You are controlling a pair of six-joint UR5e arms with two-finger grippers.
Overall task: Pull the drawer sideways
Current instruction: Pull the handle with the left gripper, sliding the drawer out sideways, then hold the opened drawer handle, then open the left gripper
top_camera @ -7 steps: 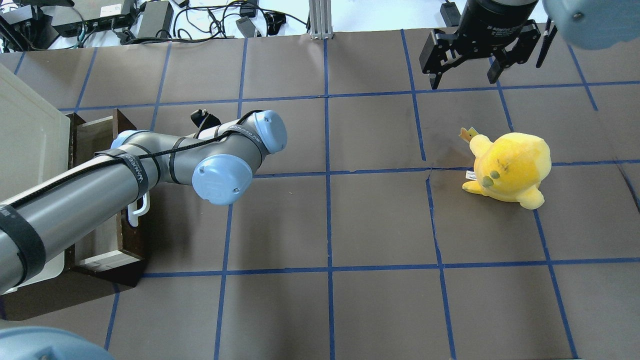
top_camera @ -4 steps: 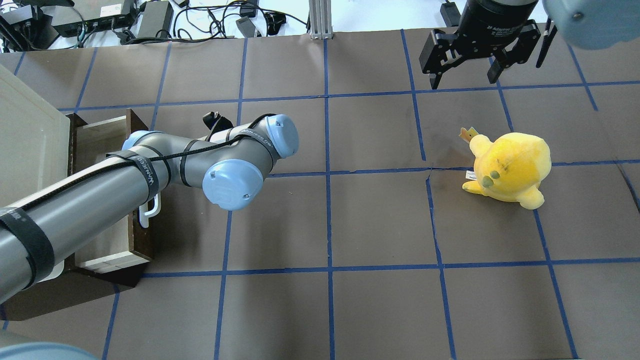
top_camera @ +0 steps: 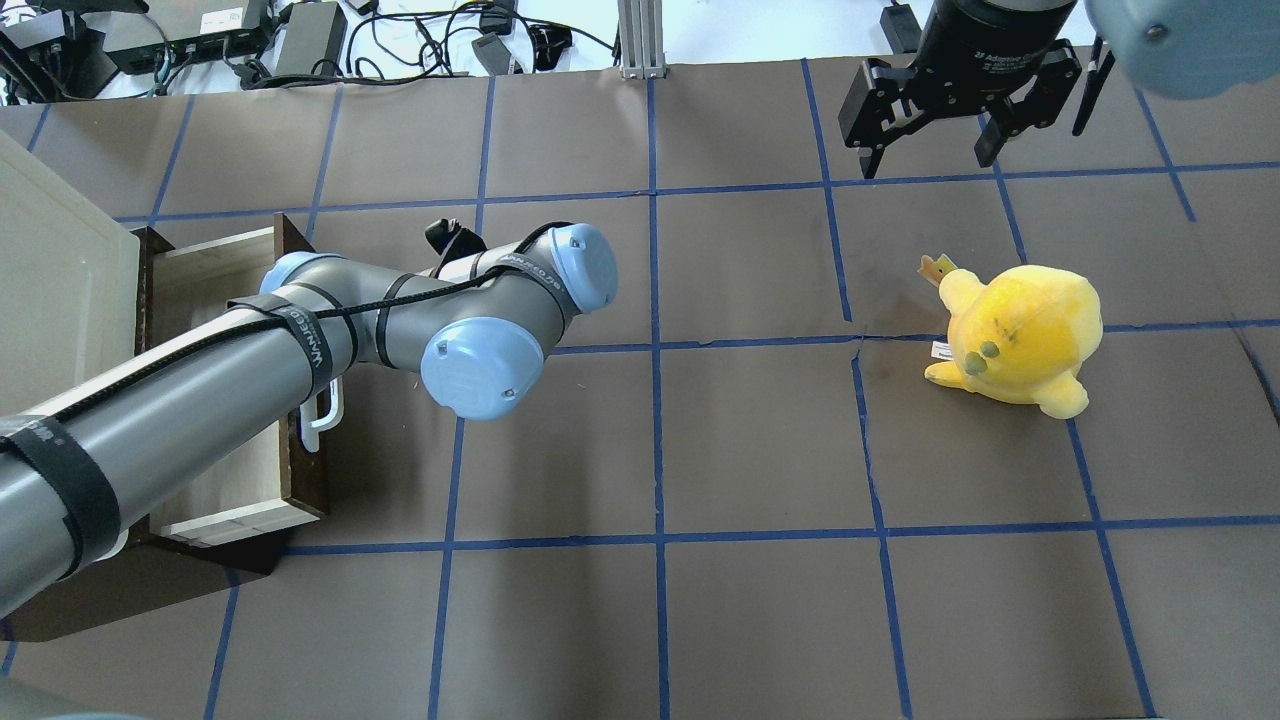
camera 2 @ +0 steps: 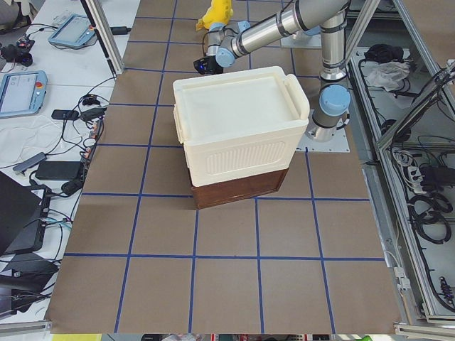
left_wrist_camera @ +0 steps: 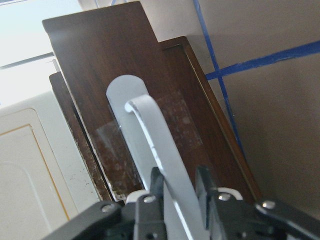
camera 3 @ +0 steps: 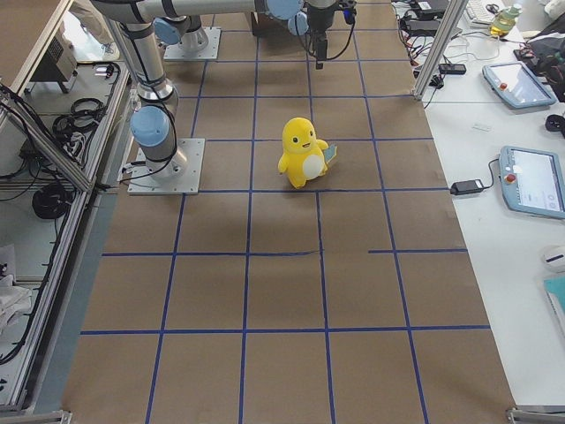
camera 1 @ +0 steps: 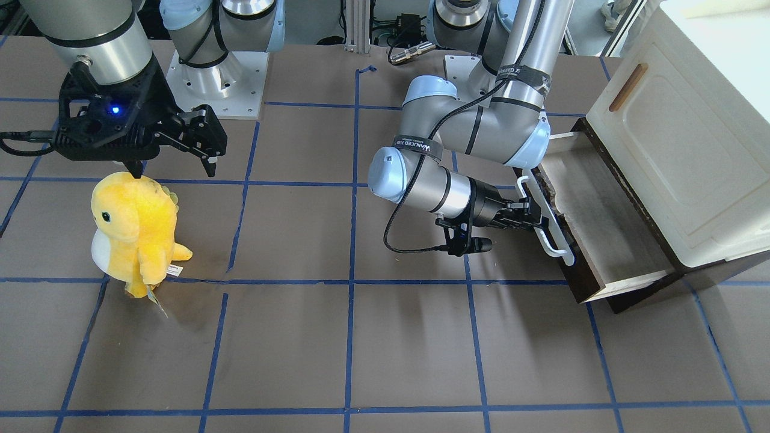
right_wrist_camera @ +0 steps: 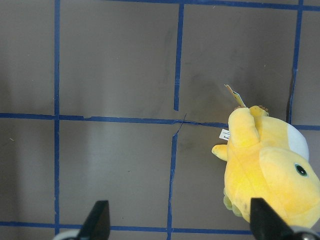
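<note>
Fingers of the left gripper [left_wrist_camera: 177,185] are clamped on the white bar handle [left_wrist_camera: 150,125] of the drawer [camera 1: 601,222], which is seen partway out of the cream cabinet [camera 1: 680,150] at the table's left end. Far to the right, the right gripper [top_camera: 925,150] is held spread open near the yellow plush toy [top_camera: 1015,340], apparently without touching it.

Likely lab: grid-taped table [top_camera: 760,440], teach pendants [camera 3: 532,181]

The drawer [camera 1: 601,222], dark brown front with white bar handle [left_wrist_camera: 160,145], stands pulled well open, pale tray exposed.
</note>
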